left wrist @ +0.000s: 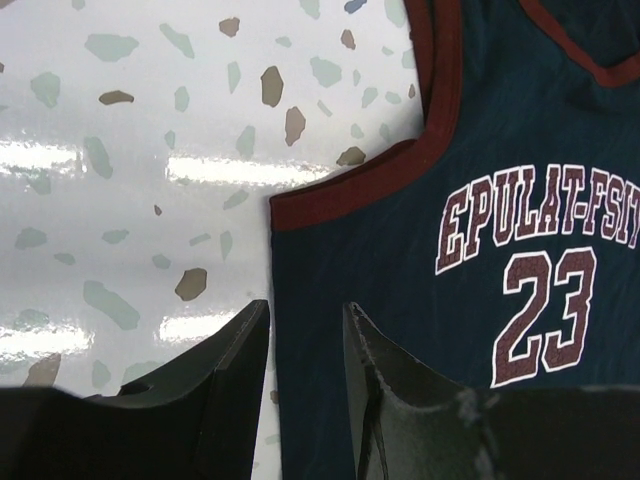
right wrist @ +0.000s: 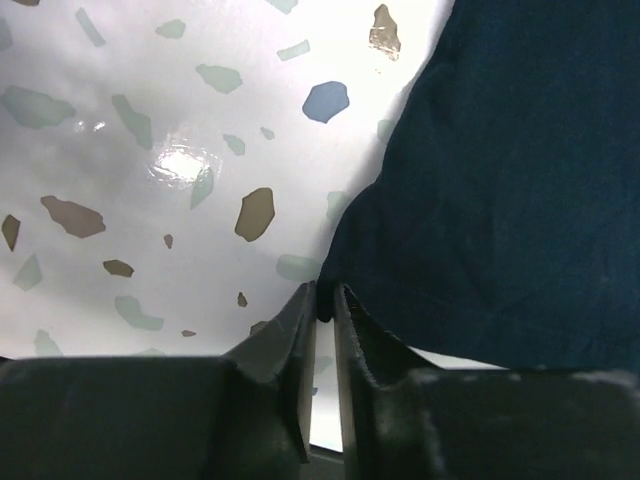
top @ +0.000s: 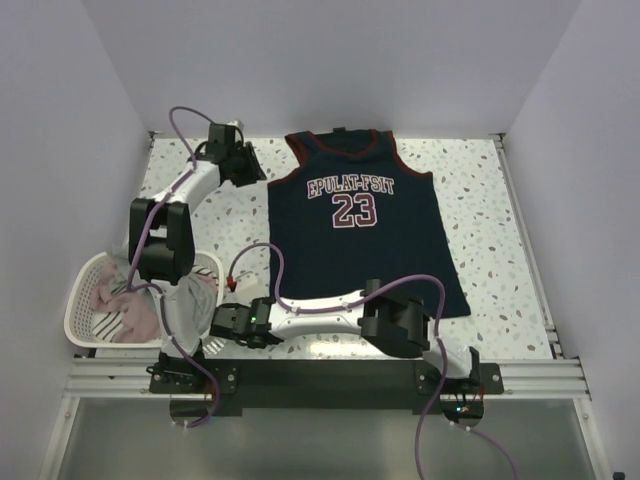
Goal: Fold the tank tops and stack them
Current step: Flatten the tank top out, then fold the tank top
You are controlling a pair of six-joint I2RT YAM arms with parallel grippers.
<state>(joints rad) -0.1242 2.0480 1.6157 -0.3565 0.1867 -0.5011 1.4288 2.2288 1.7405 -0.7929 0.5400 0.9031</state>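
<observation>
navy jersey [top: 360, 240] flat and face-up on the speckled surface [top: 480, 200], left tool [left wrist: 305, 320] half open over its armhole edge, holding nothing, right tool [right wrist: 325, 295] narrow at the hem corner, can't tell if cloth is pinched, pale tops [top: 125, 310] heaped in white basket [top: 80, 300]

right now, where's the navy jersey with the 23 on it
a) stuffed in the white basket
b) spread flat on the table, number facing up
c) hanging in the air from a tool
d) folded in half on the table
b: the navy jersey lies spread open on the speckled table with its 23 facing up, while the white basket to its left holds other cloth.
</observation>
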